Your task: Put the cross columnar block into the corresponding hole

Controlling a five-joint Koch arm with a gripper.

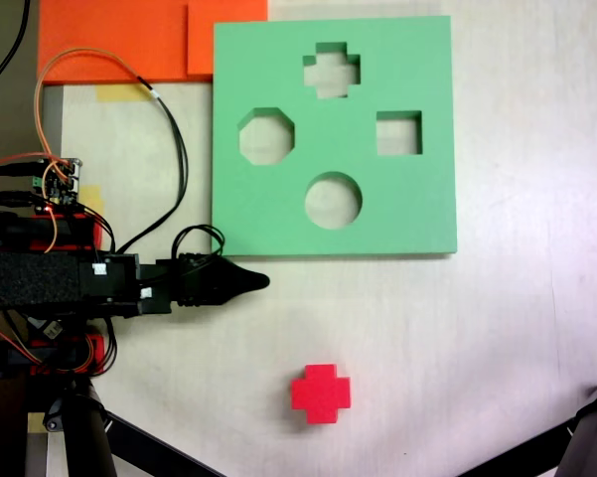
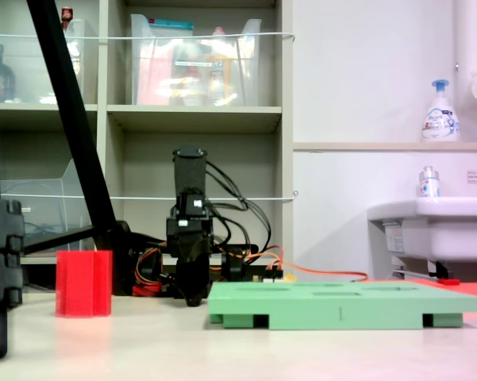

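The red cross columnar block (image 1: pixel 320 394) stands upright on the white table, alone near the front edge in the first exterior view; in the second exterior view the block (image 2: pixel 83 283) is at the left. The green foam board (image 1: pixel 333 134) lies flat behind it, with the plus-shaped corresponding hole (image 1: pixel 332 71) near its far edge. My black gripper (image 1: pixel 250 281) points to the first exterior view's right, just in front of the board's near left corner, shut with nothing in it. In the second exterior view the gripper (image 2: pixel 193 298) hangs low beside the board (image 2: pixel 341 304), well apart from the block.
The board also has an octagonal cutout (image 1: pixel 266 136), a square cutout (image 1: pixel 398 133) and a round cutout (image 1: pixel 333 200). Orange foam sheets (image 1: pixel 149 40) lie at the back left. Wires and a circuit board (image 1: pixel 65 181) sit by the arm base. Tripod legs (image 1: pixel 586 442) cross the lower corners.
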